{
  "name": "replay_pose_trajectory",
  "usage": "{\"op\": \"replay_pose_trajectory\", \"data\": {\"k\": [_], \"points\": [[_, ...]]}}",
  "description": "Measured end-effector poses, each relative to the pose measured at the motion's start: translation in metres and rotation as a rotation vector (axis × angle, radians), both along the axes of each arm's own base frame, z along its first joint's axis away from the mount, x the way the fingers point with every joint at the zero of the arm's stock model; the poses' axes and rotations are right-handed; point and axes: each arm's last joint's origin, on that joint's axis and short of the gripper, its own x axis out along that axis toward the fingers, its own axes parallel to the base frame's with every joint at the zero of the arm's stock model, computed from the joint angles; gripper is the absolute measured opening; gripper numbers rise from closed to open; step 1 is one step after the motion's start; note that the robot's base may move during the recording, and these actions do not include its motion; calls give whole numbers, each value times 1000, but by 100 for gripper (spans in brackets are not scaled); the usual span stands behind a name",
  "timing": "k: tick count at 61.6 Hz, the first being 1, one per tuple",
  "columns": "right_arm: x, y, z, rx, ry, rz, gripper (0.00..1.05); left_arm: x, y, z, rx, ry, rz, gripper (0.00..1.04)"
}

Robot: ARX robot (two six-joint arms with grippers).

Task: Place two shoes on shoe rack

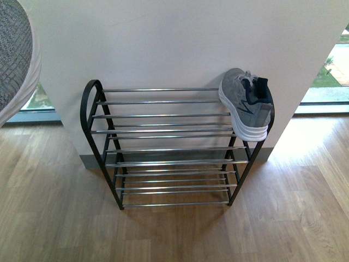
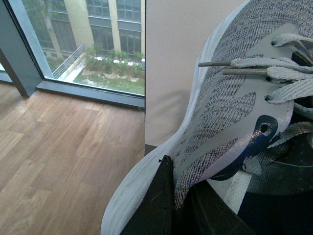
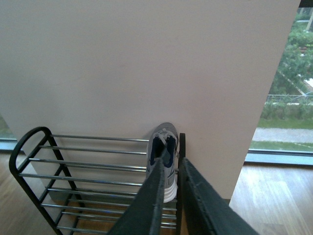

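The shoe rack (image 1: 163, 130) stands on the wooden floor (image 1: 54, 224) with its back against a white wall (image 1: 174, 38). The placed shoe (image 1: 246, 103) sits on the top tier at the rack's right end, toe towards the wall. It is tilted, with its white sole facing the front and its heel hanging past the front bar beside the rounded right corner of the frame. The held shoe (image 1: 13, 54) hangs off the floor at the far left edge of the front view, close to the camera and well apart from the rack. The left end effector (image 2: 181, 188) is clamped on it: the left wrist view shows dark fingers (image 2: 159, 205) pinching the grey knit side wall just above the white sole, laces and navy lining alongside. The right end effector (image 3: 173, 166) is all but closed, leaving only a narrow slit between its fingers with nothing in it. It hovers in front of the rack, in line with the placed shoe (image 3: 164, 156).
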Motion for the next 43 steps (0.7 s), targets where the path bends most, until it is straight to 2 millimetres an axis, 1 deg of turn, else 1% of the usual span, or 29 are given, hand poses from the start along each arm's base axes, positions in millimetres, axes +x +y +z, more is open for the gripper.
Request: {"op": "replay_pose_trajectory", "data": {"k": [8, 15, 24, 28, 43], "points": [[-9, 7, -5, 0, 3, -23, 2, 0, 0, 0, 0, 0, 0, 2], [-14, 14, -7, -1, 0, 8, 2, 0, 0, 0, 0, 0, 0, 2], [-21, 14, -10, -1, -1, 2, 2, 0, 0, 0, 0, 0, 0, 2], [-24, 14, -14, -1, -14, 2, 2, 0, 0, 0, 0, 0, 0, 2], [-31, 14, -12, -2, -27, 2, 2, 0, 0, 0, 0, 0, 0, 2]]}}
